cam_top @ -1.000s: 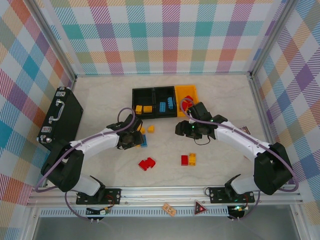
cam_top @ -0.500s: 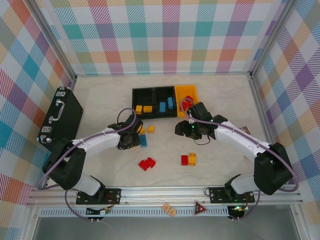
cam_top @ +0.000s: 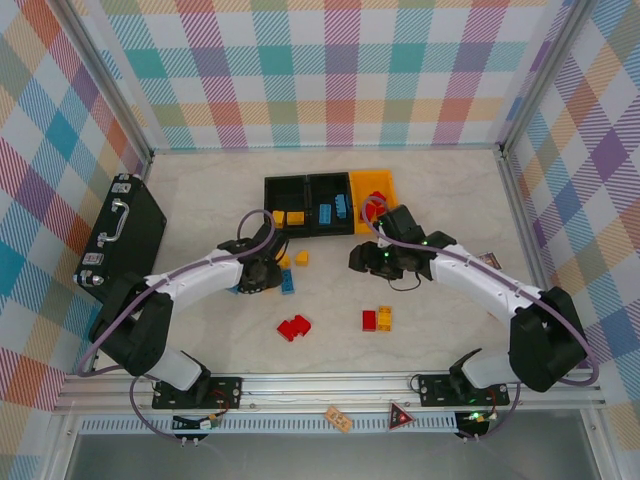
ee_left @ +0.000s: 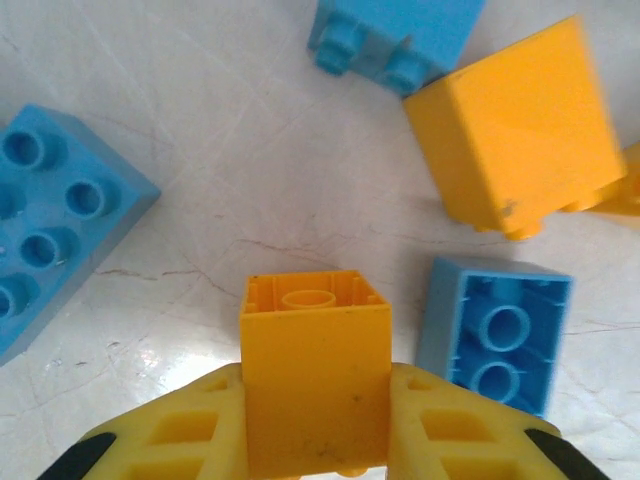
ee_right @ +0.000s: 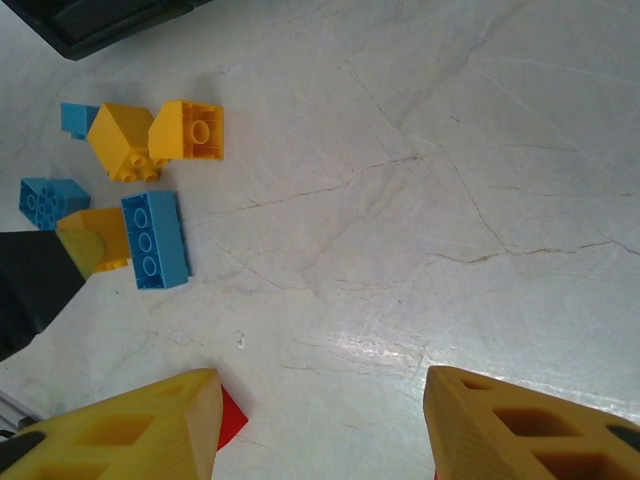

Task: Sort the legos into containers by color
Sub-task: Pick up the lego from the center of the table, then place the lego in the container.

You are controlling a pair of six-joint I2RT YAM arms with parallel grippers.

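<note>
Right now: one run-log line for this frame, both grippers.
left gripper: shut on yellow lego | right gripper: open, holding nothing | containers: partly filled | phase: pick

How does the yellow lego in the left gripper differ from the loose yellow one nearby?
The gripped yellow lego is clamped in the left gripper, hollow underside showing; the loose yellow lego lies free on the table, tipped over, studs along its lower edge. Both are yellow, alike in size.

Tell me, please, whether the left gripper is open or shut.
Shut on a yellow brick: the left gripper's jaws press against both of its sides.
</note>
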